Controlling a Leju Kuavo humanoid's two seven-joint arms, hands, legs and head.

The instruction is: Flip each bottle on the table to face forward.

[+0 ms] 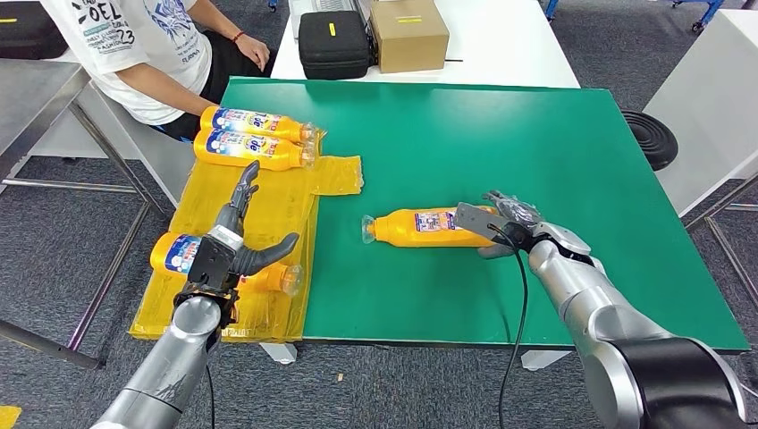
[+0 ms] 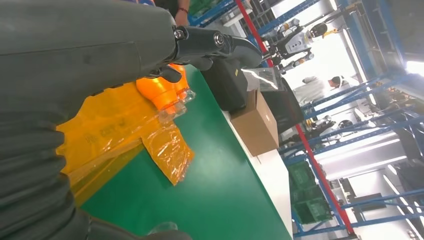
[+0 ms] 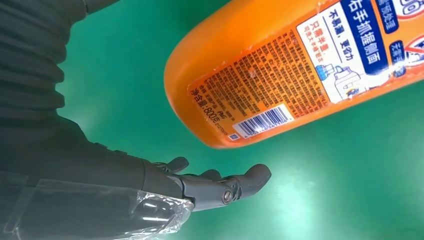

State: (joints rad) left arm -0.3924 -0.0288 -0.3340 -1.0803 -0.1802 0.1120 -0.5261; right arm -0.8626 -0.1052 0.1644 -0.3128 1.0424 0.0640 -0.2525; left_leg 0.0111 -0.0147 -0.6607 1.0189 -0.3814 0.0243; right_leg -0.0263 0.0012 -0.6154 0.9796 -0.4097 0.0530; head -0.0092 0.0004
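An orange bottle [image 1: 427, 226] lies on its side in the middle of the green table [image 1: 536, 143], cap pointing left. My right hand [image 1: 511, 222] is at its base end; in the right wrist view the fingers [image 3: 225, 185] are spread just apart from the bottle [image 3: 300, 65], whose barcode label shows. My left hand [image 1: 235, 239] hovers open over another bottle [image 1: 177, 251] on the yellow plastic sheet [image 1: 268, 206]. Two more bottles [image 1: 255, 121] [image 1: 255, 149] lie side by side at the sheet's far end; their caps [image 2: 165, 92] appear in the left wrist view.
A person in a white T-shirt [image 1: 143, 49] sits at the table's far left corner. A black case [image 1: 333, 43] and a cardboard box [image 1: 408, 34] stand on the white table behind. A black round thing [image 1: 650, 138] sits off the right edge.
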